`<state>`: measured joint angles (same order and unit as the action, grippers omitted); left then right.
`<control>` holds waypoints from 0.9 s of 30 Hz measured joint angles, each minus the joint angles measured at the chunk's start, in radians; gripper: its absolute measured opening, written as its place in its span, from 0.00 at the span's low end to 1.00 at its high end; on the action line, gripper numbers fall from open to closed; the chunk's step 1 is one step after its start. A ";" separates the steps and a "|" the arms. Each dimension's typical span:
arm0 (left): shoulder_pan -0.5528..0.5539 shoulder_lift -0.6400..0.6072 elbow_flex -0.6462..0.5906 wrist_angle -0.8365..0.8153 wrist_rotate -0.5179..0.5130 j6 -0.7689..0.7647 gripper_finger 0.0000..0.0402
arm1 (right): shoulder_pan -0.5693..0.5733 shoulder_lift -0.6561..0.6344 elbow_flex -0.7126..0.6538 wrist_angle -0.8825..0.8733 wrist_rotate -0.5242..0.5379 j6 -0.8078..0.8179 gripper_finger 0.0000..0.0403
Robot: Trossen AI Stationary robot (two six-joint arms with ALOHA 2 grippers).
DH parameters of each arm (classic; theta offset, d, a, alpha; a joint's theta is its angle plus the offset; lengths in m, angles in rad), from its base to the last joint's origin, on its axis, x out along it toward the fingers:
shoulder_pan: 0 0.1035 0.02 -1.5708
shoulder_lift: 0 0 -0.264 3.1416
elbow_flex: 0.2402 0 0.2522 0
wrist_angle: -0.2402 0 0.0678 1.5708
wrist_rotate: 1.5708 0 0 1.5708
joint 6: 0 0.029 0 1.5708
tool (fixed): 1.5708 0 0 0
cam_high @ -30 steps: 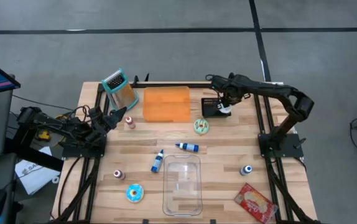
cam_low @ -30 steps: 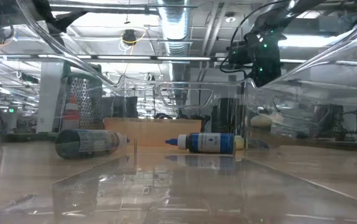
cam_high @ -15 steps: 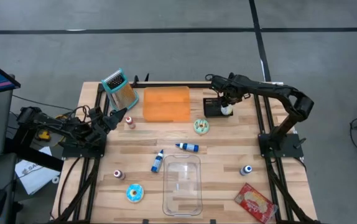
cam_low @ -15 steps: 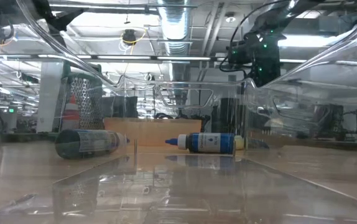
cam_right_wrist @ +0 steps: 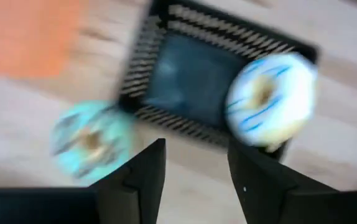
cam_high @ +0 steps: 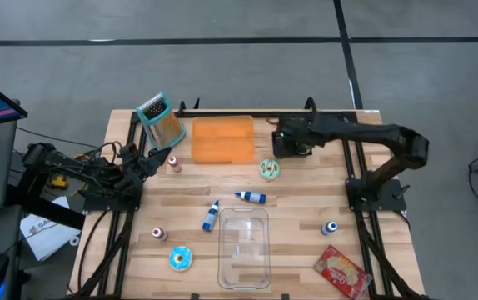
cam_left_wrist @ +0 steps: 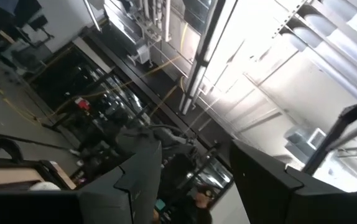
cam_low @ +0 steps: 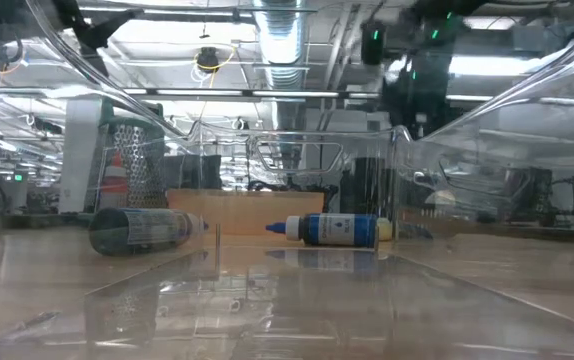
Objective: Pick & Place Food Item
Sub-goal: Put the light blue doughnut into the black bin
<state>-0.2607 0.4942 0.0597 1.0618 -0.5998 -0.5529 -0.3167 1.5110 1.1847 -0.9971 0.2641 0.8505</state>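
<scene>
A white donut with blue stripes [cam_right_wrist: 270, 102] lies at a corner of the black wire basket [cam_right_wrist: 191, 78], partly over its rim. A teal-frosted donut [cam_right_wrist: 91, 138] lies on the wood beside the basket [cam_high: 270, 169]. My right gripper [cam_right_wrist: 194, 155] hangs open above the basket [cam_high: 284, 143], pointing steeply down, with nothing between its fingers. At the table's left edge my left gripper [cam_high: 151, 158] is open and empty; it points upward, and its fingers [cam_left_wrist: 135, 180] show against the ceiling.
An orange cutting board [cam_high: 222, 138] lies left of the basket, and a grater [cam_high: 160, 118] stands at the far left. A clear container [cam_high: 244, 247] sits near the front edge, with two blue bottles [cam_high: 251, 197] behind it. Small bottles, another donut [cam_high: 181, 258] and a red packet [cam_high: 343, 271] are scattered about.
My right gripper has drawn away from the white donut, leaving it at the basket's corner. The gripper has risen and swung toward the table's left, over the basket. The left arm has kept still.
</scene>
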 joint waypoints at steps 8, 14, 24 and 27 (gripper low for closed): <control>-0.003 0.000 0.000 0.000 0.005 -0.013 0.46 | 0.292 0.015 0.000 0.126 -0.033 0.291 0.38; -0.003 0.000 0.000 0.002 0.004 -0.063 0.46 | 0.276 0.154 0.008 0.194 -0.095 0.401 0.33; -0.002 0.008 0.000 0.011 0.013 -0.092 0.46 | 0.230 0.212 0.017 0.118 -0.032 0.500 0.40; -0.003 0.009 0.000 0.012 0.023 -0.104 0.46 | 0.228 0.229 0.018 0.148 -0.023 0.548 0.48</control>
<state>-0.2634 0.5031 0.0597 1.0742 -0.5771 -0.6568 -0.0885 1.7404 1.2026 -0.8490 0.2414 1.3980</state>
